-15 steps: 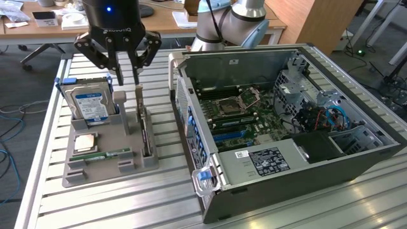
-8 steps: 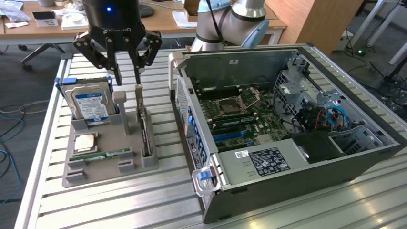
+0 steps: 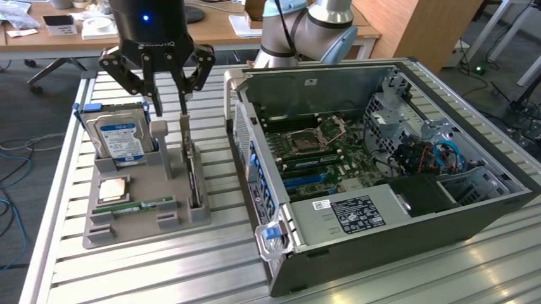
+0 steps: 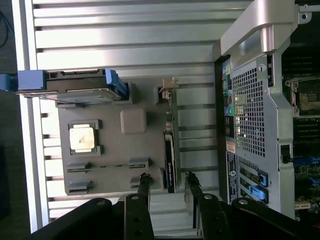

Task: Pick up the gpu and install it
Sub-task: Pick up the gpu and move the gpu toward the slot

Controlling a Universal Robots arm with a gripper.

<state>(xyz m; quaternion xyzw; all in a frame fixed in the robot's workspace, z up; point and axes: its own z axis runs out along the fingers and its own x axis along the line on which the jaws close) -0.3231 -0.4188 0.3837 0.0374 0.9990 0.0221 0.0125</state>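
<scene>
Ribbed metal table [image 3: 127, 272]; grey tray [image 3: 151, 180] holds thin dark gpu [image 3: 194, 187], seemingly edgewise.

We are looking at a robotics lab set up inside an office room. A slatted aluminium surface [image 3: 152, 272] serves as the workbench, and a robot arm [image 3: 317, 25] of the industrial collaborative kind rises at its edge. On the surface lies an open computer case [image 3: 406, 244] with its motherboard bared, and beside it a grey moulded fixture [image 3: 139, 183] holds loose computer parts upright in slots, among them a hard drive [image 3: 118, 136]. Beyond the surface's edge on the arm's side we see a wooden desk [image 3: 215, 31] strewn with papers and small boxes, the star base of an office chair [image 3: 55, 66], and loose cables [image 3: 12, 171] on grey carpet.
</scene>
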